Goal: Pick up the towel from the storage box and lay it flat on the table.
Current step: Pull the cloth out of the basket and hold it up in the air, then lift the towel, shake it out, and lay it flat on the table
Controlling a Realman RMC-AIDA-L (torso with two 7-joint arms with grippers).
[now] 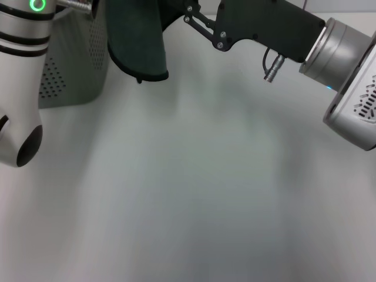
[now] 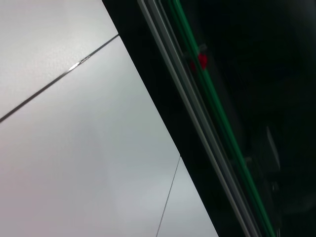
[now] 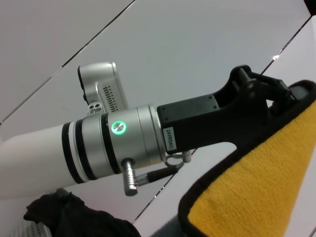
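Table: plain white, bare across the near and middle ground.

Storage box: pale, perforated, far left, standing on the table behind the left arm's casing.

Towel: lifted clear of the box, hanging at the far edge just right of it, dark green face toward the head camera, yellow face shown in the right wrist view. Long axis roughly vertical; rounded lower corner pointing down at the table, not touching it.

Left gripper: at the towel's upper edge; fingers shut.

Right gripper: reaching in from the far right toward the towel; fingers out of frame, state impossible to tell.

Progress, as judged: pick-up done; spreading and laying flat outstanding.
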